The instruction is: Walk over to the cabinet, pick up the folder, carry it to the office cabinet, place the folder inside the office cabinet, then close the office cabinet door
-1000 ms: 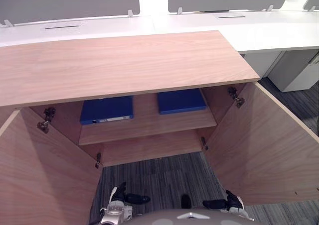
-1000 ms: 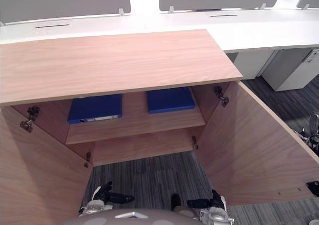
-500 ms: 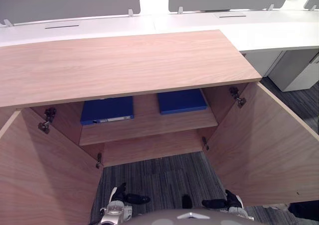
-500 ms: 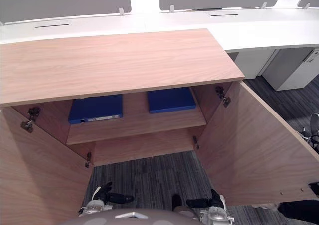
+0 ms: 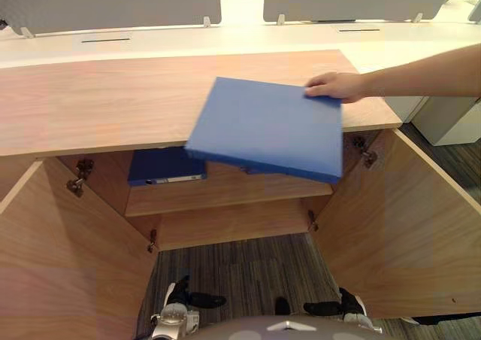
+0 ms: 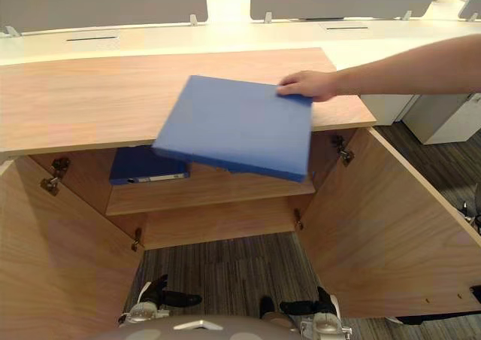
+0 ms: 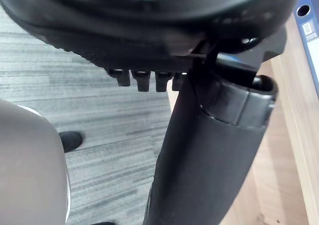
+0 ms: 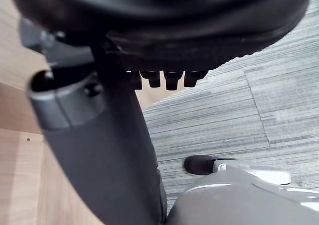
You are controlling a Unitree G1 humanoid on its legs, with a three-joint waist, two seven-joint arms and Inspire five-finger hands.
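Left eye view, person's hand (image 5: 336, 86) holding blue folder (image 5: 267, 128) over cabinet (image 5: 113, 107)

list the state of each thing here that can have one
blue folder: held at a corner by a person's hand, tilted, overhanging the cabinet top at its front edge
second blue folder: lying flat on the inner shelf
left cabinet door: open
right cabinet door: open
left hand: open, empty
right hand: open, empty
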